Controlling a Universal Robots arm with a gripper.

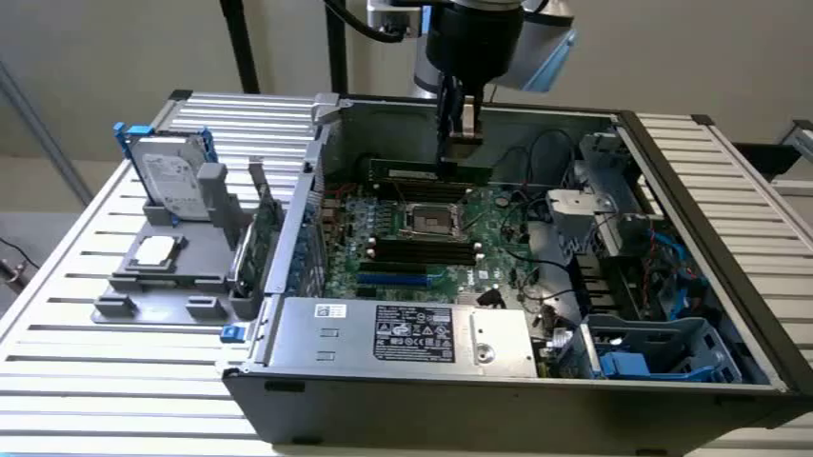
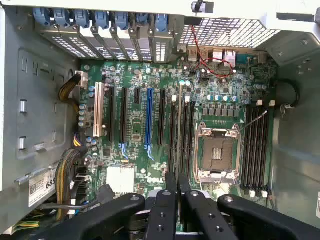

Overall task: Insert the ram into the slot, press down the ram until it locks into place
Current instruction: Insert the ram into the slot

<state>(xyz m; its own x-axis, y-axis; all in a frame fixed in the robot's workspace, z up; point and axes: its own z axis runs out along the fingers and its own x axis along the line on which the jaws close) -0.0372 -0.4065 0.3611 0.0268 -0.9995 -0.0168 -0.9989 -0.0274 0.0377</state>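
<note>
Green board stock with black chips: the ram (image 1: 426, 171) hangs in my fingers, long edge down, in the air above the motherboard. It is over the open computer case (image 1: 711, 238) that lies on the slatted surface (image 1: 114, 362). My hand (image 1: 460, 141) hangs straight down over it, fingertips meeting its top edge near the middle of its length. I judge this placement is meant to spread the load evenly to both ends. In the wrist view my hand (image 2: 177, 192) shows its two fingers drawn close, parted by a thin gap into which a pale edge-on line runs. I take that line for the ram (image 2: 179, 130) and record the hand as clenched on it. The lower edge of the ram is still above the slot (image 1: 420, 182) and lies parallel to the neighbouring empty black sockets (image 2: 255, 150), so alignment appears correct. The ram is not yet seated, so locking is not established.
</note>
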